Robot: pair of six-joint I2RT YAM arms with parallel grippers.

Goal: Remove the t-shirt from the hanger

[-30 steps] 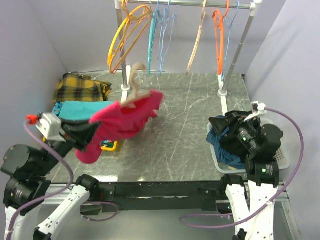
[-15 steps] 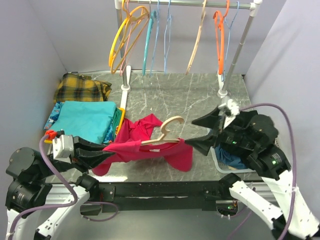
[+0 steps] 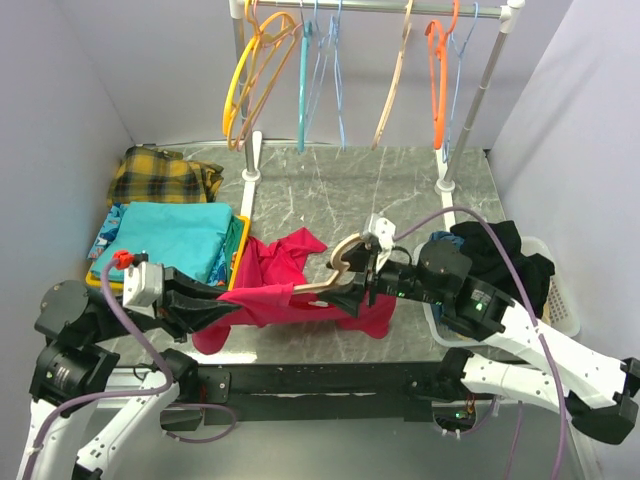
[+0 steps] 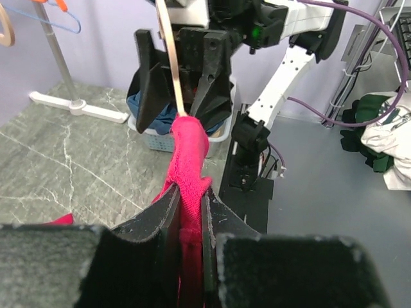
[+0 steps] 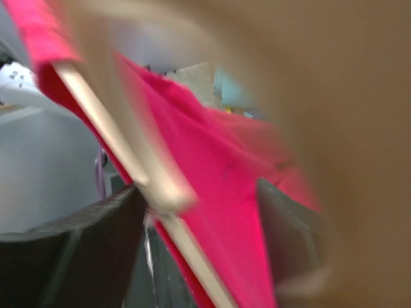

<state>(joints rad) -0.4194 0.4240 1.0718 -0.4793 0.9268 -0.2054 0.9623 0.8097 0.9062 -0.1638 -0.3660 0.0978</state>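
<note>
Red t-shirt slung low above the near part of the table, between the two arms, one shoulder on the wooden hanger. The left gripper is clamped tight on a bunch of its cloth. The right gripper has its fingers apart, straddling the hanger near the hook, nothing pinched. Here's the danger: if the left hauls before the right bites, hanger and shirt travel together. A crooked pull could snag the collar on the hanger's end, or that thin fold could slip free and drop
</note>
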